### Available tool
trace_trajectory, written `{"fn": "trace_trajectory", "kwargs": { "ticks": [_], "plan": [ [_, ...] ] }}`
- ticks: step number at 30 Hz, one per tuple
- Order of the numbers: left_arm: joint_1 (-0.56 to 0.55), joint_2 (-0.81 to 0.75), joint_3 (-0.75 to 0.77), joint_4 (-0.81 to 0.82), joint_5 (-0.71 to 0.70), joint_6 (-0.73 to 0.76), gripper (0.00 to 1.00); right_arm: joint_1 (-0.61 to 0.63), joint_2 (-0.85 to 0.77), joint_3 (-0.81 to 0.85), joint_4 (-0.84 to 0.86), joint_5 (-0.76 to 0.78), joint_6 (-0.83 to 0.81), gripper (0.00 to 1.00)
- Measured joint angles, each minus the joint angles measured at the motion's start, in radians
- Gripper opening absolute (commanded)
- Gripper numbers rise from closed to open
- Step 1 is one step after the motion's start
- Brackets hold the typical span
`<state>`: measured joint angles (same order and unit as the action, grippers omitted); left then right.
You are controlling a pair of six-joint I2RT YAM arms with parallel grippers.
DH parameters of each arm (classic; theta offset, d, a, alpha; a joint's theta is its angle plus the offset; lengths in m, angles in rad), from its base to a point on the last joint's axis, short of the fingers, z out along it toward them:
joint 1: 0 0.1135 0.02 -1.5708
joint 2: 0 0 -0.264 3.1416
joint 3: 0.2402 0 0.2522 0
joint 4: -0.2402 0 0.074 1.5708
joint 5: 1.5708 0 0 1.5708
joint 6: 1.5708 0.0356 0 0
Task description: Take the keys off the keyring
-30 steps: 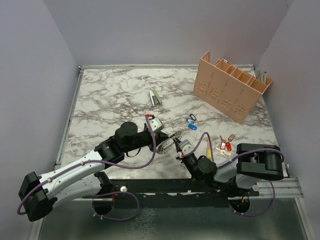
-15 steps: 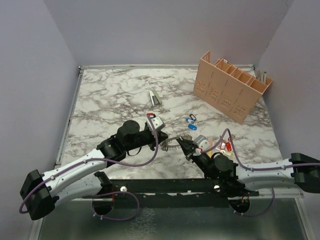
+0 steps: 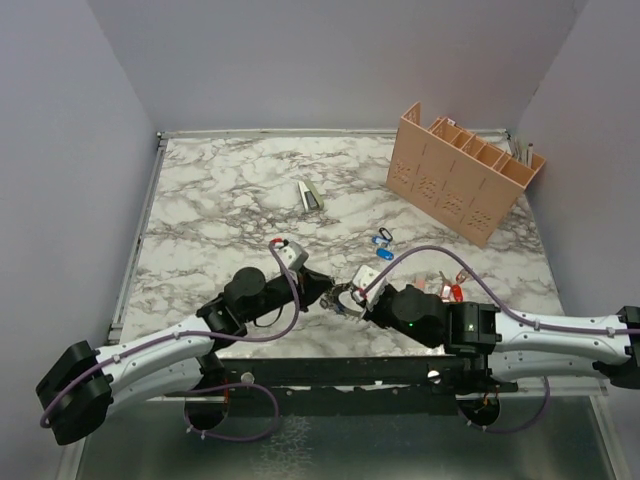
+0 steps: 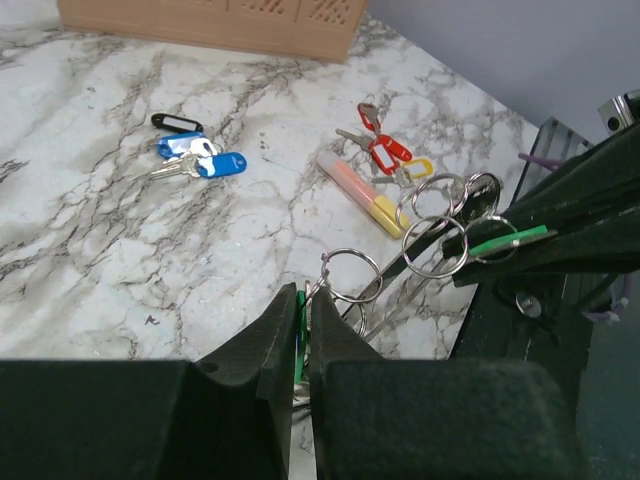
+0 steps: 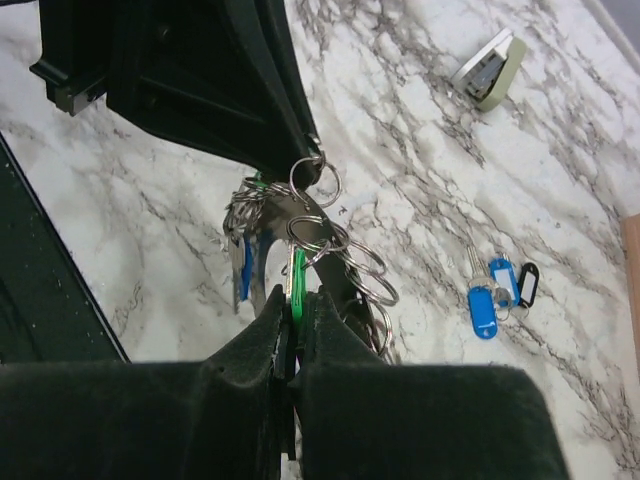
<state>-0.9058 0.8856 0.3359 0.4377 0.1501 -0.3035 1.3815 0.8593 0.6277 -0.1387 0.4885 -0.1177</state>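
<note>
Both grippers locked onto the keyring cluster, off the marble well in from the near table edge.

The top view only shows the two tips meeting in one dark knot, with the grip hidden; the wrist cams resolve it. Right wrist: right gripper (image 5: 297,300) fingers are pressed together on the head of a green key (image 5: 296,275), with the keyring (image 5: 310,225) hanging above as a tangle of loops. Left wrist: left gripper (image 4: 303,300) fingers are nearly closed, with a thin loop of the keyring caught at the tips and a green sliver in the slit. Loose blue keys (image 4: 200,160) lie just beyond, apart from the cluster. The red-and-yellow tagged bunch (image 4: 385,155) and highlighter (image 4: 360,192) sit to the right. The table (image 3: 220,200) is bare marble far-left. The stapler (image 5: 488,70) and organizer (image 3: 460,170) are well apart.
</note>
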Motion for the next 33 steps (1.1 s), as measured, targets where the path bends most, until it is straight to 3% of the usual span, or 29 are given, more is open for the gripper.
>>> {"fn": "trace_trajectory", "kwargs": {
  "ticks": [7,15,23,33],
  "plan": [
    [0.000,-0.047,-0.149,0.182,-0.083,-0.022,0.34,-0.064,0.162,0.172,-0.266,-0.124,0.052,0.01],
    [0.000,-0.033,-0.240,0.332,-0.120,0.017,0.44,-0.200,0.389,0.389,-0.486,-0.286,0.051,0.01],
    [0.000,-0.063,-0.254,0.385,-0.158,0.062,0.48,-0.243,0.541,0.568,-0.660,-0.368,0.019,0.01],
    [-0.031,-0.041,-0.248,0.392,-0.093,0.057,0.49,-0.249,0.595,0.673,-0.784,-0.407,0.004,0.01]
  ]
}}
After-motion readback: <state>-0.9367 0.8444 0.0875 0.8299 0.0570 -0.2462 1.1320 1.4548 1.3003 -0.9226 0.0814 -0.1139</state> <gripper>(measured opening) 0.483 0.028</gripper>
